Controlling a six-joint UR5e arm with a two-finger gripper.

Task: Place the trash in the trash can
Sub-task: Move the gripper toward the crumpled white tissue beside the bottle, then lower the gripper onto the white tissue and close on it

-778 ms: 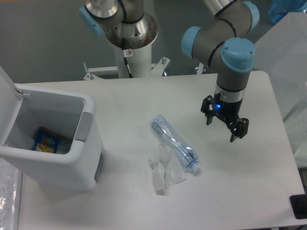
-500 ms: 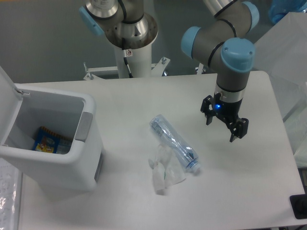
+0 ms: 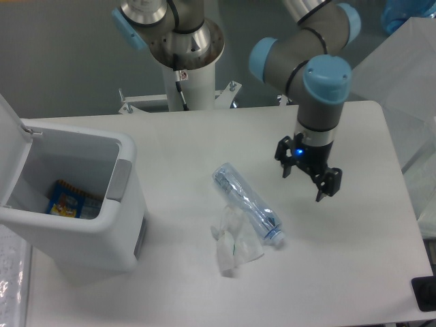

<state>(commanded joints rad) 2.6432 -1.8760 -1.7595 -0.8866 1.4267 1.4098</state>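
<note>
Lying loose: one bottle point(image 3: 247, 203), one tissue wad point(image 3: 234, 244)

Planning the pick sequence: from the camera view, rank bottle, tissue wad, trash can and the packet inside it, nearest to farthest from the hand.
Hand open, right of everything.
1. Bottle, just left of it.
2. Tissue wad, lower left, against the bottle.
3. Trash can, far left.
4. Packet, inside the can, farthest left.

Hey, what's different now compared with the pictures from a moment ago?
The gripper has shifted left in the picture, toward the bottle, and its arm with it. Its fingers are open and empty; nothing was grasped or released. The bottle and the tissue wad lie where they were on the table, and the trash can stands open with the printed packet inside.
</note>
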